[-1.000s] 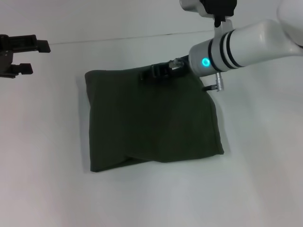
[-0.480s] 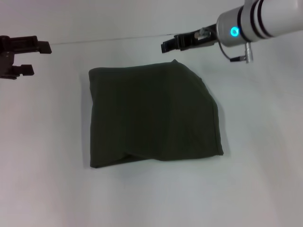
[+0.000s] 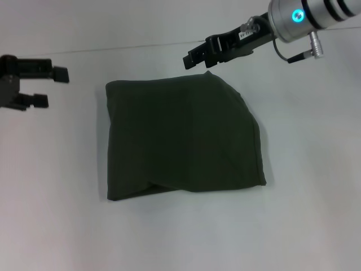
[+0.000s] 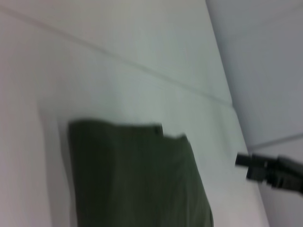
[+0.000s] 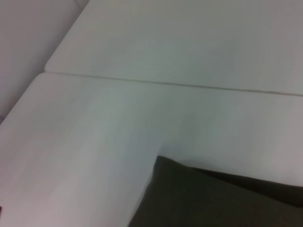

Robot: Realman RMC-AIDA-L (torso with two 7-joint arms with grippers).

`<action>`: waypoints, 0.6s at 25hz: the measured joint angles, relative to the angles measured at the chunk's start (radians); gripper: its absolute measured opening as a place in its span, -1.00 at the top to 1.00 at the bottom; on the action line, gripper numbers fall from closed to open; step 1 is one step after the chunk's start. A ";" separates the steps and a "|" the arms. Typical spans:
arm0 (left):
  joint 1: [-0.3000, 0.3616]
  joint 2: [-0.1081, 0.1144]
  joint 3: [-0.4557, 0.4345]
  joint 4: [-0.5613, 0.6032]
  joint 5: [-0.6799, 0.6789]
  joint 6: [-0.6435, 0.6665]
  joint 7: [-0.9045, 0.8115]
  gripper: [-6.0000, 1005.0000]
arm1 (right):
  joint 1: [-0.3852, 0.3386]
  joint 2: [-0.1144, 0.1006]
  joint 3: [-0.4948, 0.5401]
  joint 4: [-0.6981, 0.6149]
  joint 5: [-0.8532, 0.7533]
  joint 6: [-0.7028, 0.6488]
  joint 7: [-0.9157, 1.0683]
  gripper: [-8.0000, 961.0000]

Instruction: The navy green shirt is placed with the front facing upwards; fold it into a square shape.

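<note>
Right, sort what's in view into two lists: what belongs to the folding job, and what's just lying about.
Part of the job:
- navy green shirt, folded into a rough square, plain side up
- right gripper, raised beyond the shirt's far edge, holding nothing
- left gripper, off to the shirt's left, holding nothing

Just there:
- white table; nothing else on it

White table (image 3: pixel 169 237) lies bare on every side of the folded navy green shirt (image 3: pixel 180 141); only the right gripper (image 3: pixel 192 58) hangs over its far edge.
</note>
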 joint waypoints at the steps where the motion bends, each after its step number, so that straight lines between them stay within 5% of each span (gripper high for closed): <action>1: -0.002 0.003 0.015 0.005 0.000 0.017 0.000 -0.89 | 0.007 -0.005 0.007 0.000 -0.001 -0.018 -0.001 -0.13; 15: 0.011 0.001 0.093 0.009 0.117 0.054 -0.014 -0.89 | 0.033 -0.015 0.021 0.004 -0.092 -0.235 -0.005 -0.11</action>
